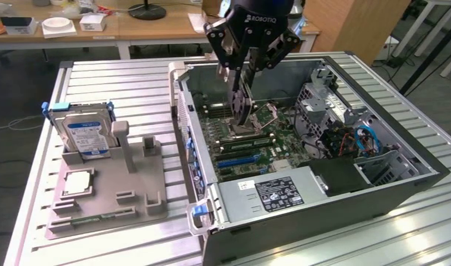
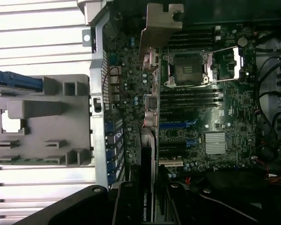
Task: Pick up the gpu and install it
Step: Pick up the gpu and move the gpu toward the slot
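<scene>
Hanging edge-down inside the open case, the thin, dark gpu card (image 1: 240,100) (image 2: 148,154) is pinched at its upper end between the fingers of the black end effector (image 1: 244,69) (image 2: 147,197). The exterior view shows the card upright over the green motherboard (image 1: 244,147) (image 2: 215,117), its lower end near the square metal processor socket (image 1: 244,130) (image 2: 185,70); whether it touches the board cannot be told. The wrist view looks along the card's edge, giving white lettering near the fingers and the pale silvery bracket (image 2: 164,28) at the far end. Around it stands the black-and-silver computer case (image 1: 373,205) (image 2: 99,93). Beside the case, on the slatted metal worktop (image 1: 121,83) (image 2: 37,28), a grey moulded holder (image 1: 136,183) (image 2: 47,117) carries a boxy silver hard drive (image 1: 85,136) and a small square chip (image 1: 79,183).
</scene>
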{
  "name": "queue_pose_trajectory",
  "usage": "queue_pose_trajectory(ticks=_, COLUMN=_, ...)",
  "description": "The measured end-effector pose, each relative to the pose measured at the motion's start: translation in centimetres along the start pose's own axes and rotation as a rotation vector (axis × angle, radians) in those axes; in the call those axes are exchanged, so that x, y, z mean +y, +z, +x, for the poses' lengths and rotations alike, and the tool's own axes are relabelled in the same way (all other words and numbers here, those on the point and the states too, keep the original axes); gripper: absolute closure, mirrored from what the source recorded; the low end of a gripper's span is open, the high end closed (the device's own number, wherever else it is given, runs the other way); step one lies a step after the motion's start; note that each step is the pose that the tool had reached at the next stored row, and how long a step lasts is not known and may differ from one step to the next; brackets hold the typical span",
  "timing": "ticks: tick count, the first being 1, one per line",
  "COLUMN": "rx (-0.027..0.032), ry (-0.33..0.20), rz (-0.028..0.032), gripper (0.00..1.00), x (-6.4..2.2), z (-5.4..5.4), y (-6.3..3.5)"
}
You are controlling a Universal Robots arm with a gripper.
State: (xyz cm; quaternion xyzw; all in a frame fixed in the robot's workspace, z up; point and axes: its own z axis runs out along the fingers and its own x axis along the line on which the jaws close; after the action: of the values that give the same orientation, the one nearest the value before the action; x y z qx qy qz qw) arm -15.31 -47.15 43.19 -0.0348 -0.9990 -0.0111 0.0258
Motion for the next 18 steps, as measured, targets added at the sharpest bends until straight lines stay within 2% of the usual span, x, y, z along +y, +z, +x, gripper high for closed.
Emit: queue_pose_trajectory(ticks=18, rx=0.0008, ry=-0.038, rz=0.0018, gripper=0.74, x=0.29, z=-3.5, y=-0.17)
